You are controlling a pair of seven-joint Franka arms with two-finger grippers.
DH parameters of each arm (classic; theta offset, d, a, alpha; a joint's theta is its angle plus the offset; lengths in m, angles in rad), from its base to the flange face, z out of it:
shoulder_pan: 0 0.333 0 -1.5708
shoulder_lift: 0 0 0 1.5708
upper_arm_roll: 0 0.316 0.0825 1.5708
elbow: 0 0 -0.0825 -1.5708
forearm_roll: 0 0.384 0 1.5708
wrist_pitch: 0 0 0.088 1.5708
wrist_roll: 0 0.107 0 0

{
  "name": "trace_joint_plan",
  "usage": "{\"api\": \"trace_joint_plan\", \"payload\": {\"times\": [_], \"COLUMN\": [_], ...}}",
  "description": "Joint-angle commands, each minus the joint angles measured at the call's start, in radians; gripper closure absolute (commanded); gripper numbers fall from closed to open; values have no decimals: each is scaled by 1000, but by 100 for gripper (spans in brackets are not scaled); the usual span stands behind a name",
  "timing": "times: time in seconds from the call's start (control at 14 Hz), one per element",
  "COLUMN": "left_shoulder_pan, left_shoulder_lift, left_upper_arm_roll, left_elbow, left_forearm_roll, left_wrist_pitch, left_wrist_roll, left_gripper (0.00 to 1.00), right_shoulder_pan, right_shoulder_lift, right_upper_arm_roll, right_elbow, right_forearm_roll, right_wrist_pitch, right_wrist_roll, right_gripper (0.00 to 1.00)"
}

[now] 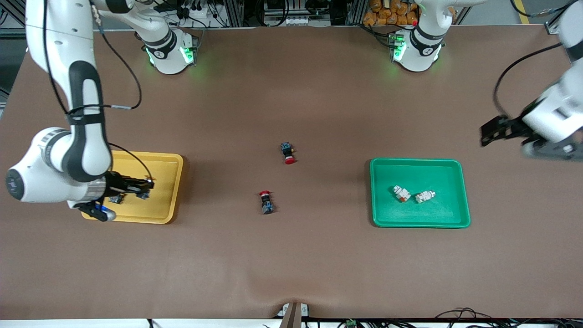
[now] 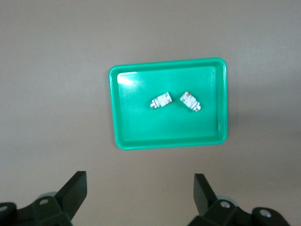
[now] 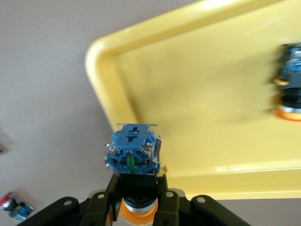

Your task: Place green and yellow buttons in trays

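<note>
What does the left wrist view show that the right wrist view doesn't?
Only the left wrist view shows the green tray with two white buttons lying in it, apart, and the left end effector open above the table.

Only the right wrist view shows the yellow tray, the right end effector shut on a yellow-capped button, another yellow-capped button in the tray, and a red-capped one.

Both show the brown table.

In the front view the right arm covers one end of the yellow tray, and the two dark switches under the right claw are too small to name. The left arm is blurred and cut by the edge. In the right wrist view a second orange-capped switch is blurred and cropped, as is a red-capped one.
</note>
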Motion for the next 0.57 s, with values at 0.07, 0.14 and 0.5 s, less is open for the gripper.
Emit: {"api": "trace_joint_plan", "payload": {"times": [0.07, 0.14, 0.5], "left_shoulder_pan": [-22, -22, -24], "left_shoulder_lift": [-134, -134, -99], "left_upper_arm_roll": [28, 36, 59], "left_elbow": [-75, -69, -24], "left_forearm_roll": [-23, -22, -5], "left_wrist_pitch": [-74, -74, -71], "left_wrist_roll": [29, 32, 33], "left_gripper": [0, 0, 0], "right_shoulder_pan": [-40, -46, -69], "right_shoulder_lift": [-13, -15, -44], "right_upper_arm_roll": [10, -2, -37], "right_elbow": [31, 71, 277], "right_forearm_roll": [-74, -77, -177], "right_wrist_pitch": [-15, -18, -192], "right_wrist_roll": [-105, -105, -110], "right_gripper": [0, 0, 0]}}
